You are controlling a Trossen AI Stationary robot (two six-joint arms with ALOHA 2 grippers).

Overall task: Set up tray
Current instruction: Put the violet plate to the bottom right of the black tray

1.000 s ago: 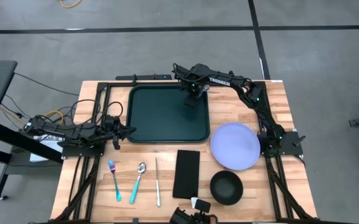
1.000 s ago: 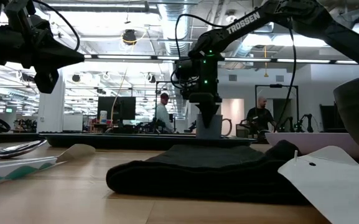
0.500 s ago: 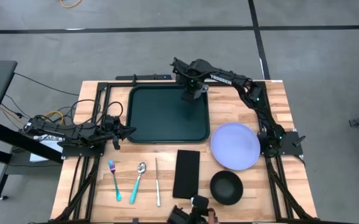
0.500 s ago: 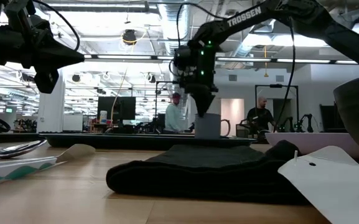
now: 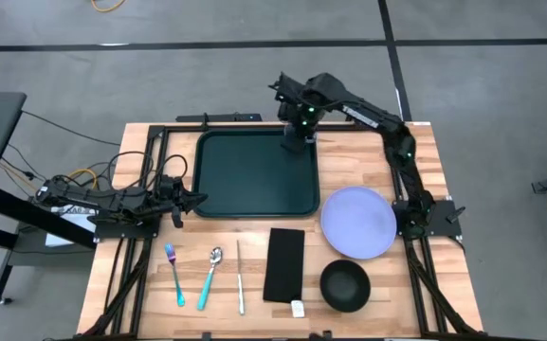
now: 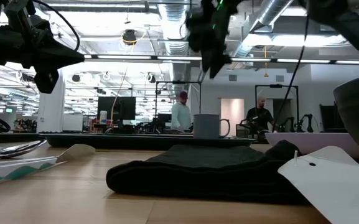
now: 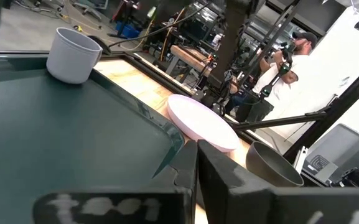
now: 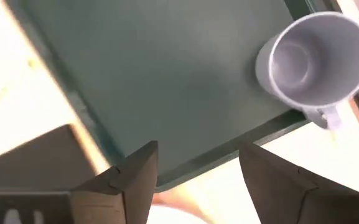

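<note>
The dark green tray (image 5: 257, 175) lies at the table's far middle. A pale grey mug (image 6: 209, 126) stands upright on its base in the tray's far right corner, also seen in the right wrist view (image 8: 316, 62) and the left wrist view (image 7: 72, 55). My right gripper (image 6: 213, 65) hangs open well above the mug (image 8: 198, 174), touching nothing; in the high view the arm hides the mug. My left gripper (image 5: 180, 201) is shut and held off the table by the tray's near left corner, holding nothing (image 7: 195, 180).
A lavender plate (image 5: 358, 221) lies right of the tray, with a black bowl (image 5: 345, 285) nearer. A black folded napkin (image 5: 284, 263), a knife (image 5: 240, 277), a spoon (image 5: 210, 277) and a fork (image 5: 174, 275) lie along the near side. People stand in the room beyond.
My right gripper has opened and let go of the mug, then risen up and a little toward the near edge. The mug stays upright where it was in the tray's far right corner.
</note>
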